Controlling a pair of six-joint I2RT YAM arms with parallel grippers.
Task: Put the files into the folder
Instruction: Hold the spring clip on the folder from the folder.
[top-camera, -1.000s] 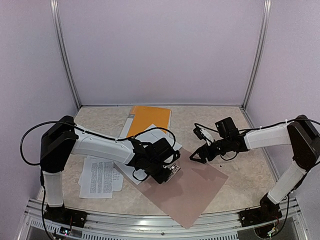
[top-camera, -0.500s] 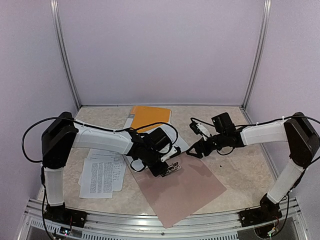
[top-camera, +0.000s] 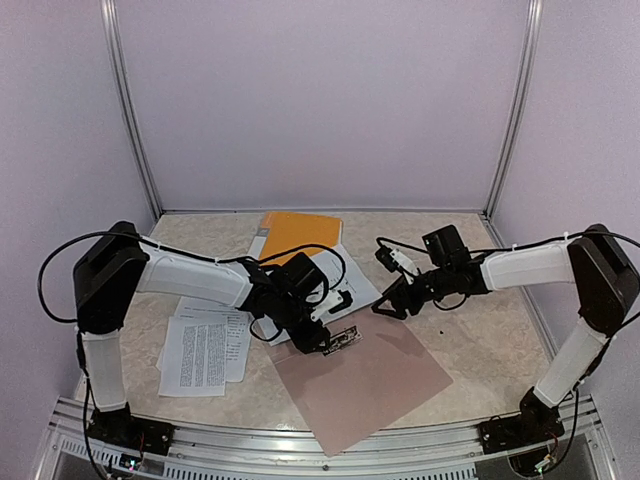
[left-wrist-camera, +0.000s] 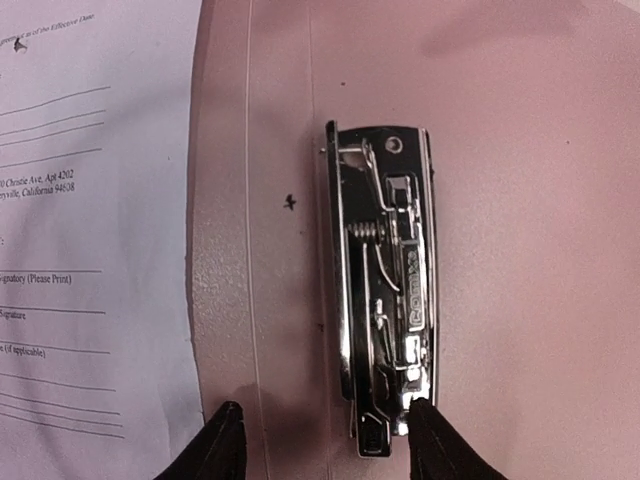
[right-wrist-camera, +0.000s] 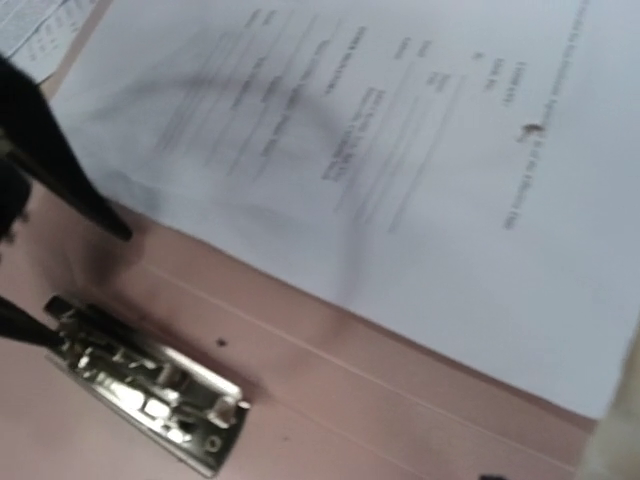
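The taupe folder (top-camera: 385, 385) lies open at front centre, with a metal clip (top-camera: 346, 338) near its spine. My left gripper (top-camera: 322, 338) is open low over the folder (left-wrist-camera: 520, 150); its fingertips (left-wrist-camera: 226, 446) straddle the near end of the clip (left-wrist-camera: 385, 290), the right one touching it. A white printed file (top-camera: 352, 290) lies partly on the folder's left leaf, also in the left wrist view (left-wrist-camera: 90, 200) and right wrist view (right-wrist-camera: 380, 140). My right gripper (top-camera: 388, 304) hovers at that sheet's right edge and looks open and empty. More files (top-camera: 205, 350) lie at the left.
An orange folder (top-camera: 297, 236) lies at the back centre, partly under the white sheet. Metal frame posts (top-camera: 128, 110) stand at the back corners. A rail (top-camera: 300, 455) runs along the near edge.
The taupe folder has slid and turned to the left, its near corner moving left. My left gripper has drawn back leftward. My right gripper has moved left toward the white sheet.
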